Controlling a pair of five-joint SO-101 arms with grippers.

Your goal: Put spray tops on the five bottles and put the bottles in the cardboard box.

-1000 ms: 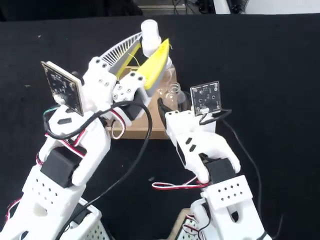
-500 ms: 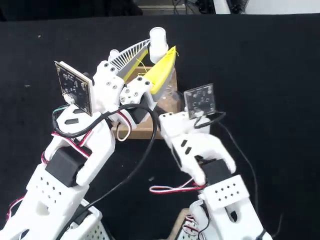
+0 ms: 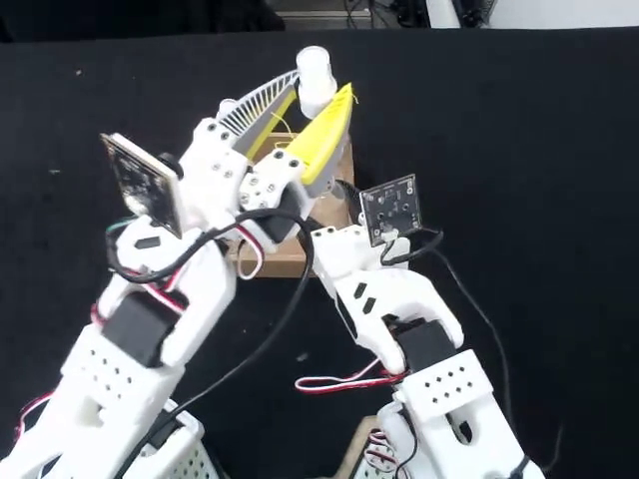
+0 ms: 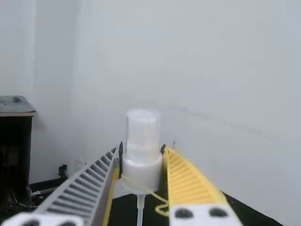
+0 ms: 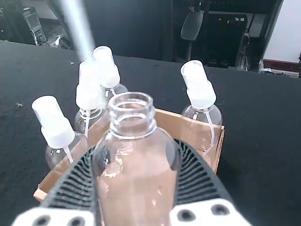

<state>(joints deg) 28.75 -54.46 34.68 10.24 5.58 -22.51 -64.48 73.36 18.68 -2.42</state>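
Box point(image 3: 285, 263), twelve o'clock on the table point(image 3: 539, 150), holds four capped bottles point(image 5: 200, 101). Right claw point(image 5: 136, 153) clamps an uncapped bottle point(image 5: 133, 123) (neck bare); left claw point(image 4: 141, 157) pinches a spray top point(image 4: 141, 134).

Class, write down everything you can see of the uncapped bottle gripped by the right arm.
The uncapped bottle is clear, seemingly plastic, and looks empty, with rounded shoulders and a short ringed neck, its mouth open. It stands upright, clamped at the shoulders between the right hand's dark ribbed fingers, with the cardboard box beyond it.
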